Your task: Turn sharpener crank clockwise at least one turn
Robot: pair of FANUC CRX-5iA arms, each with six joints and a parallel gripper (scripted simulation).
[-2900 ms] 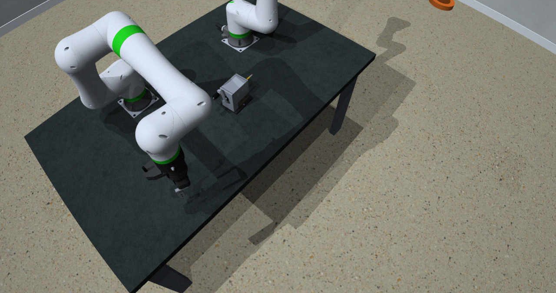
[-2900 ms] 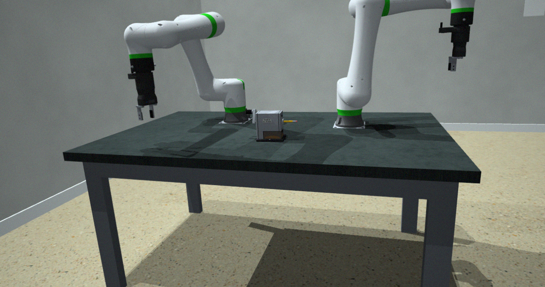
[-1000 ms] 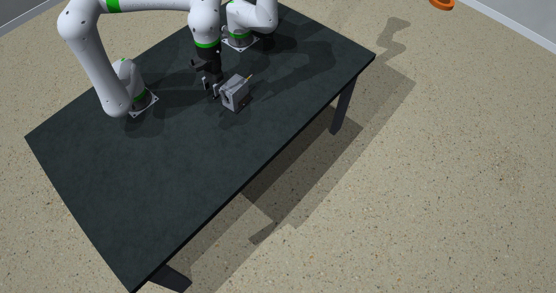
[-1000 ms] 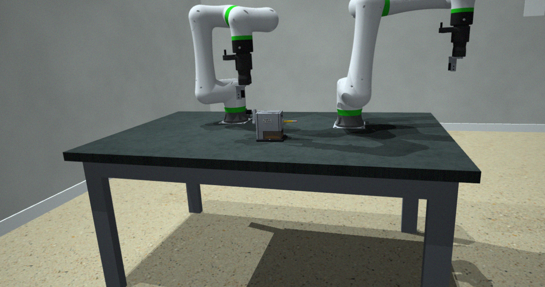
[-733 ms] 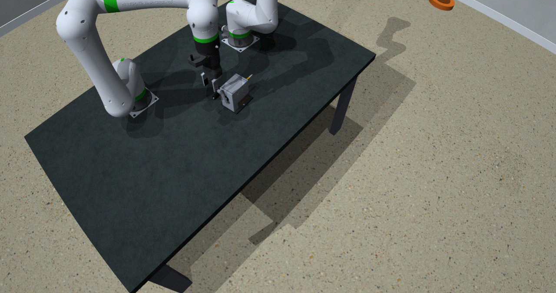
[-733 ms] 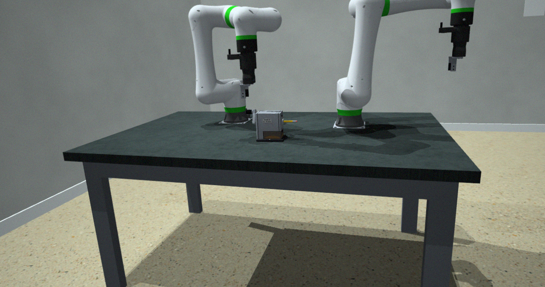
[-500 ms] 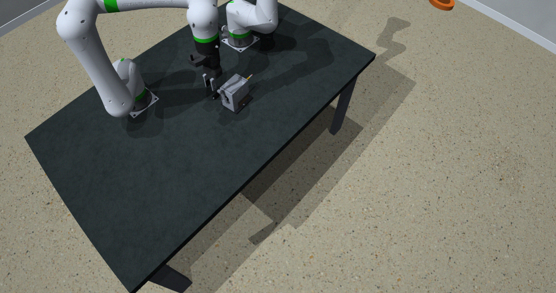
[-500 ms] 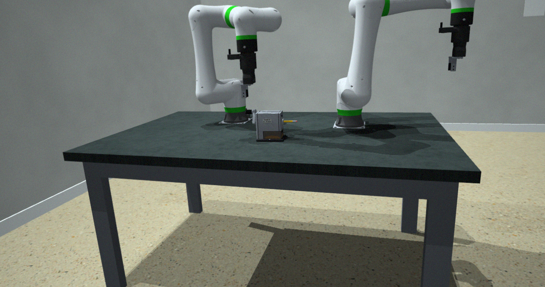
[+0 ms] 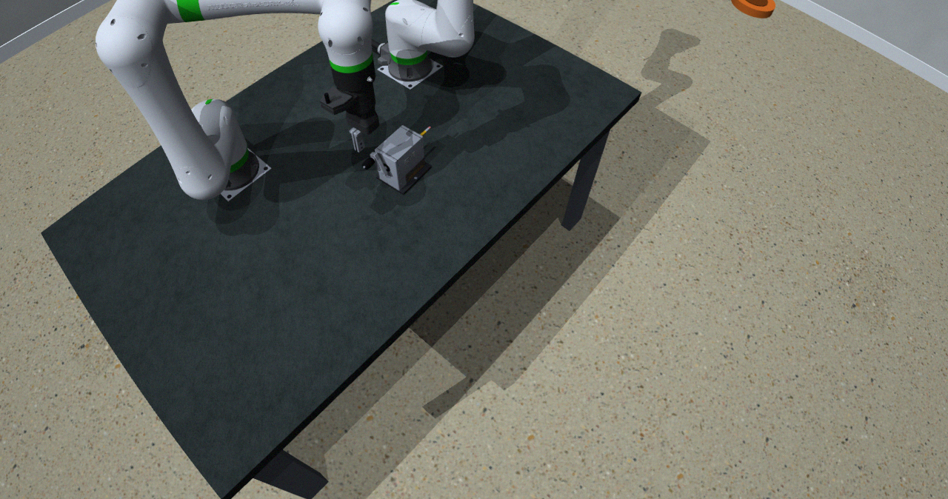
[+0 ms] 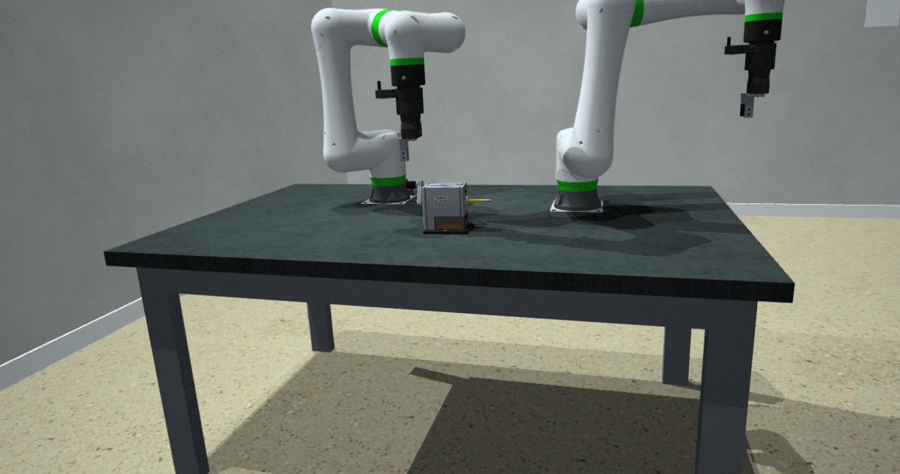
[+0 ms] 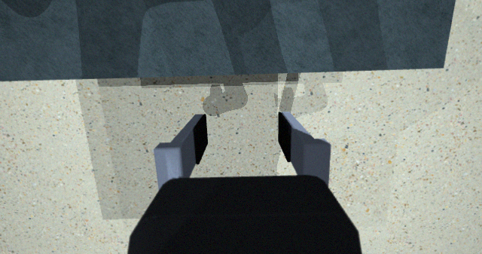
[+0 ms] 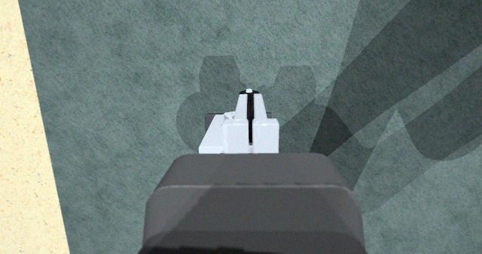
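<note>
From my remote seat I had the R hand (image 9: 358,149) (image 10: 404,159) (image 12: 250,96) clenched on nothing, pads together, pointing down above the crank's black knob (image 9: 368,163) (image 10: 412,184) (image 12: 248,92). Ext. view showed a gap betw. its tips and the knob, so no grip there. In the R wrist cam the tips hid most of the knob.

The sharpener (image 9: 399,159) (image 10: 444,208) (image 12: 211,141) stood upright on the dark desk (image 9: 298,283) (image 10: 314,245) (image 11: 181,43) (image 12: 113,58), its crank (image 9: 379,157) (image 10: 420,192) on the side facing away from the pencil (image 9: 425,131) (image 10: 479,200). The pencil stuck straight out of the opp. side, approx. level. A brownish see-through bin (image 10: 450,222) sat low in the body, above the dark base. Couldn't tell the crank's amt. of turn from these views.

L hand (image 10: 747,116) (image 11: 242,137) was released, fingers wide w/ nothing betw. them, well apart from the sharpener and up high; its wrist cam looked down past the desk edge to the speckled floor (image 9: 762,263) (image 10: 264,395) (image 11: 414,171) (image 12: 26,171).
</note>
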